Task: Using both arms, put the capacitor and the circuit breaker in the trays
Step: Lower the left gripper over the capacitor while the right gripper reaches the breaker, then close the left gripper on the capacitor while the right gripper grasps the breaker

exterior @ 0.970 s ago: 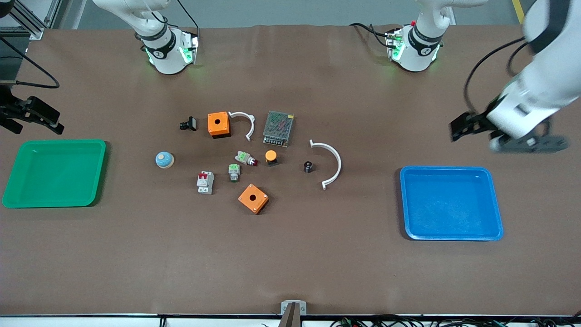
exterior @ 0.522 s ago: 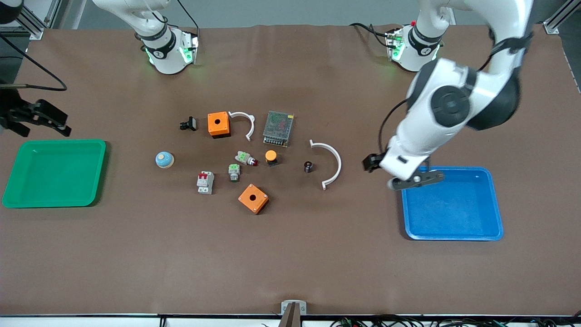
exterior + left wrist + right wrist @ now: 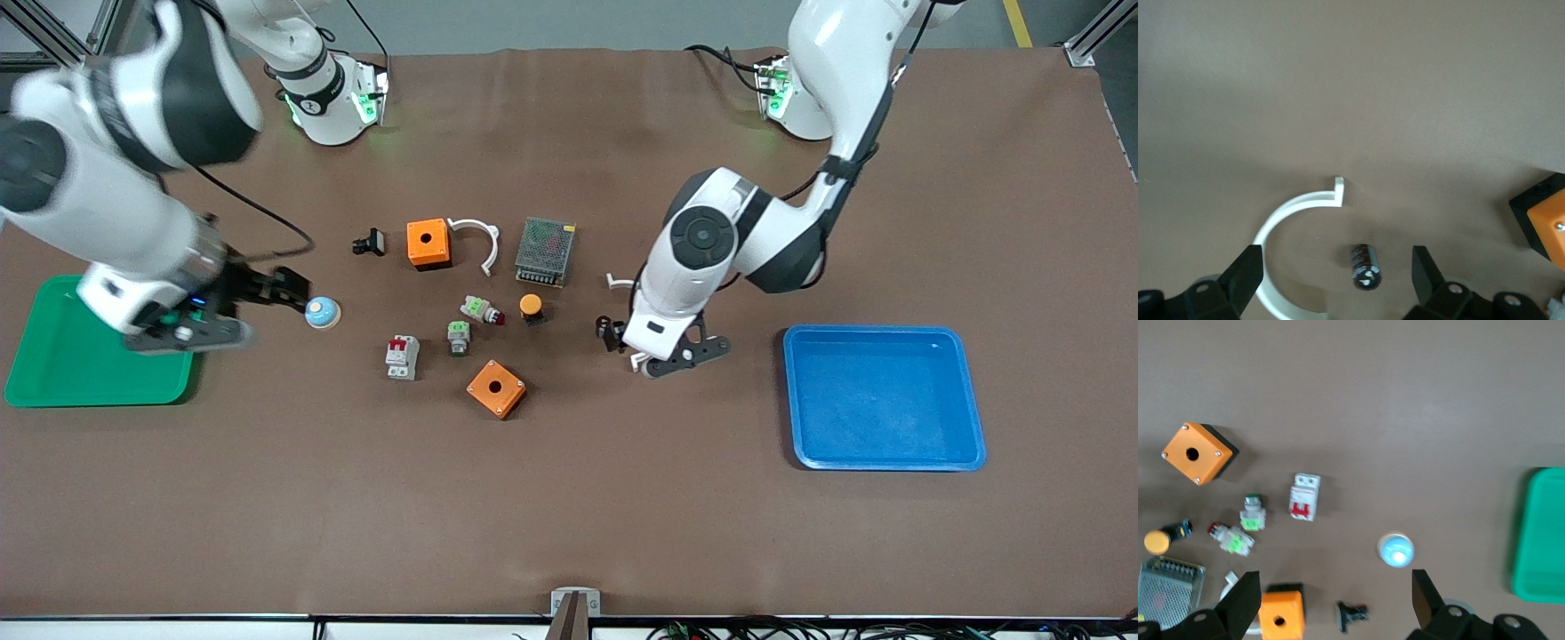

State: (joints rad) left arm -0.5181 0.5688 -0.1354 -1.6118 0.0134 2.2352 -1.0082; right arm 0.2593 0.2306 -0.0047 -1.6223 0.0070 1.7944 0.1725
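Observation:
The capacitor (image 3: 1365, 267), a tiny black cylinder with a silvery end, lies on the brown table inside a white arc (image 3: 1291, 213). My left gripper (image 3: 1338, 280) hangs open right over it, one finger on each side, apart from it. In the front view the left gripper (image 3: 612, 336) mostly hides the capacitor. The circuit breaker (image 3: 402, 356), grey-white with red toggles, lies in the cluster of parts; it also shows in the right wrist view (image 3: 1304, 497). My right gripper (image 3: 286, 294) is open and empty, over the table beside a blue dome (image 3: 321, 312).
A green tray (image 3: 53, 382) lies at the right arm's end, a blue tray (image 3: 885, 397) at the left arm's end. The cluster holds two orange boxes (image 3: 428, 243) (image 3: 496, 388), a mesh power supply (image 3: 544, 251), an orange-capped button (image 3: 531, 307), green-topped parts (image 3: 459, 336), a black clip (image 3: 369, 242), a small white arc (image 3: 480, 236).
The left arm swung in from the table's end, past the blue tray, to over the capacitor. The right arm swung in across the green tray to beside the blue dome.

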